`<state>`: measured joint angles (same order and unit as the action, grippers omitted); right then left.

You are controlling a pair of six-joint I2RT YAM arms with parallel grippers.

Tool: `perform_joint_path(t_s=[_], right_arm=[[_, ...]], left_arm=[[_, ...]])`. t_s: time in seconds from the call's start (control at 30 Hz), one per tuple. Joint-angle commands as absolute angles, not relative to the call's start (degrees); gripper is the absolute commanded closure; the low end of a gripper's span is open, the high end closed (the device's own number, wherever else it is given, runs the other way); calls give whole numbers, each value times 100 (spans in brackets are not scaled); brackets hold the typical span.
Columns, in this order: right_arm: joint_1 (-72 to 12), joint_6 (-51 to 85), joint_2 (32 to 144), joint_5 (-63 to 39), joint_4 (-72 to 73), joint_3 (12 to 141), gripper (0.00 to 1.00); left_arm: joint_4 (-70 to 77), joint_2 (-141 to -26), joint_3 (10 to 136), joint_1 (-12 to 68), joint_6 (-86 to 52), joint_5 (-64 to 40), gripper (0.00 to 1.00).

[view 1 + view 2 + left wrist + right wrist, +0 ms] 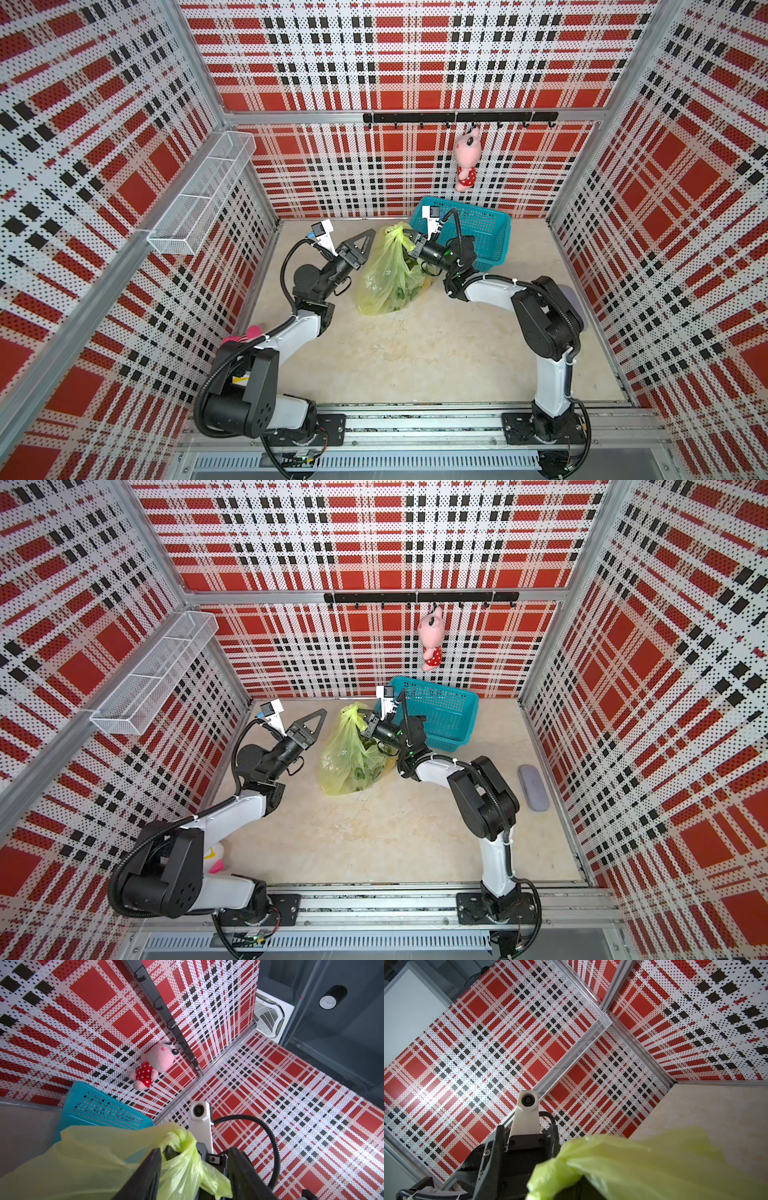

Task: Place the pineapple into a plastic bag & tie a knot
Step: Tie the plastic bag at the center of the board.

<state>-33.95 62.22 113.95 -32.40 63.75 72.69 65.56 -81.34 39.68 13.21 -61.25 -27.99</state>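
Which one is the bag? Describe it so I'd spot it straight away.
Find the teal basket by the back wall. Right beside it, on the beige floor, stands the plastic bag: thin, crumpled, see-through yellow-green, gathered into a knot on top, unlike the rigid basket.

1. The table point(415, 353) is flat and pale beige, with a few faint marks on it.
2. A yellow-green plastic bag point(382, 282) rests its bottom on the table, near the back edge and about in the middle.
3. A teal basket point(494, 249) stands at the back edge, just beside the bag, toward the right.
4. A grey case point(534, 787) lies flat by the right edge.
5. A small white and pink toy point(216, 856) lies by the left edge, partly hidden.
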Motion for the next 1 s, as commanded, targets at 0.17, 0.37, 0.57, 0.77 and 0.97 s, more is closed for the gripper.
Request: perform_joint_path(t_s=[0.17,0.37,0.57,0.77,0.97], right_arm=[[-3410,6380,11515,-3375,6825,7431,100],[-3410,6429,11561,-3389,6864,7506,100],[-3410,6381,11542,-3375,6835,7484,100],[-3410,6372,11566,-3331,6822,7504,100],[-3410,6404,11580,-3364,6852,7506,100]], left_arm=[[6656,-8755,4624,1792,-6918,-2856,51],[6647,-8940,4672,1787,-6947,-2825,59],[6753,-8769,4435,1662,-6856,-2675,56],[6862,-8458,4262,1536,-6833,-2541,56],[6409,-8501,4262,1489,-6631,-2141,55]])
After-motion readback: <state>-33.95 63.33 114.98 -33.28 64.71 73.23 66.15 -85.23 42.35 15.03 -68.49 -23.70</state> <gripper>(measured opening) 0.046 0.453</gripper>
